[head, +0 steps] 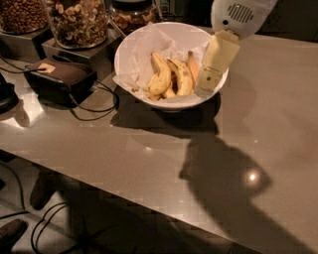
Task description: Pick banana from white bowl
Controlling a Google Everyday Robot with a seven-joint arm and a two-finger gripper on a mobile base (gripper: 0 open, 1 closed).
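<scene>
The white bowl [130, 59], lined with crumpled white paper, stands at the back middle of the grey table. Several bananas lie in it. The yellow, brown-freckled banana [182, 75] lies in the middle, another yellow one [160, 75] is to its left, and an orange-tinted one [193, 63] is to its right. My gripper [208, 83], cream-coloured under a white wrist housing [239, 15], hangs over the bowl's right rim, just right of the bananas. It holds nothing that I can see.
Glass jars of nuts [77, 20] stand on metal stands at the back left. A dark box [62, 77] with cables lies left of the bowl. The table's front edge [124, 186] runs diagonally, with cables on the floor below.
</scene>
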